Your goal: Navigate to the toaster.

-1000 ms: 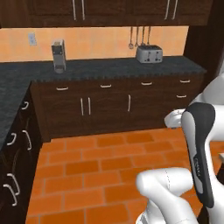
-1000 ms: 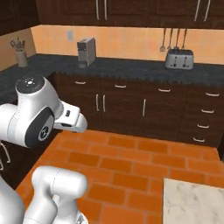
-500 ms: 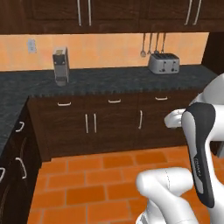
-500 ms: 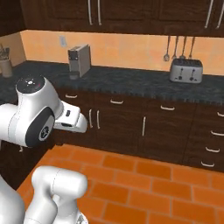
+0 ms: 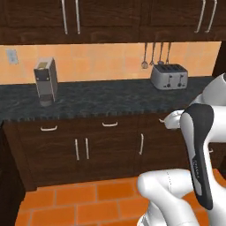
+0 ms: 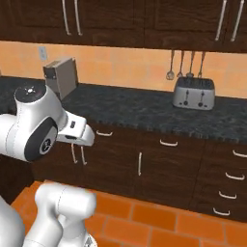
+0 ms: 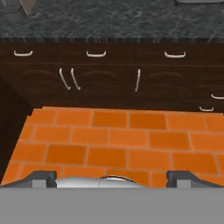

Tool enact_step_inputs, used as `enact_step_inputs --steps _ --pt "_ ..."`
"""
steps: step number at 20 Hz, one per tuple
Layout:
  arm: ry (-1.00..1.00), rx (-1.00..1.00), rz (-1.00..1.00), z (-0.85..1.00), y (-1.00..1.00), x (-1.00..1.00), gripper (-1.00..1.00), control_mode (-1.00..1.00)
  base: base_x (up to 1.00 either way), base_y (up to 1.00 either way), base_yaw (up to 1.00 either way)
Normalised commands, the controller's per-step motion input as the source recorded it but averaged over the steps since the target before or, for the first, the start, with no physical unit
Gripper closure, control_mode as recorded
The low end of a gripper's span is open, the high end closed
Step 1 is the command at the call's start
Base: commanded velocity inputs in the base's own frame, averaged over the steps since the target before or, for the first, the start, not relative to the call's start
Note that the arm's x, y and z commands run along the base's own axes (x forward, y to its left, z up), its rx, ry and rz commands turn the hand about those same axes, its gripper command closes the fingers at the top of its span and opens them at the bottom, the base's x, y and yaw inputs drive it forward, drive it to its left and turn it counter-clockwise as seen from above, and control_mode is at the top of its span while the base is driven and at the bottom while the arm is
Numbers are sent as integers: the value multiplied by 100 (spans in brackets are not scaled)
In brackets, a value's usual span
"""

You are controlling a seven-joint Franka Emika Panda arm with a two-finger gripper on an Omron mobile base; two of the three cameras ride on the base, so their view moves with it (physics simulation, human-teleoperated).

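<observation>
Left base view puts the toaster (image 5: pixel 169 76) in front of us now, a shiny silver box sitting on the dark speckled counter (image 5: pixel 101 99), back against the orange tiled wall. We take that toaster as our landmark. Just above it and a touch to its left, four utensils (image 5: pixel 155 55) hang on the wall. Well off to its left along the same counter stands a tall grey coffee machine (image 5: pixel 46 81), with a wall outlet (image 5: pixel 11 55) higher up beside it. Below the toaster run the dark wood cabinets (image 5: pixel 92 148) with pale curved handles, and under those the orange brick floor (image 5: pixel 84 205). Over it all, dark upper cabinets (image 5: pixel 110 20) with long silver pulls.

From the right base view we see the toaster (image 6: pixel 194 93) again, front levers facing us, drawers (image 6: pixel 226 178) stacked beneath and to its right.

Down in the hand view our gripper (image 7: pixel 111 177) points at the floor short of the cabinets, its two dark tips standing wide apart with nothing between them, jaws released. A sliver of the toaster's base (image 7: pixel 199 1) peeks in at the top right edge.
</observation>
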Motion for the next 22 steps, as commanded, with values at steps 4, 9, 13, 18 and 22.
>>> enact_step_inputs --steps 4,9,13,18,22 --pt "0 0 0 0 0 0 -100 100 99 -100 0" --pt "0 0 0 0 0 0 -100 100 89 -100 0" --pt "0 0 0 0 0 0 -100 100 100 -36 -2" --pt "0 0 0 0 0 0 -100 100 100 -9 -17" --pt "0 0 0 0 0 0 -100 100 98 -53 -20"
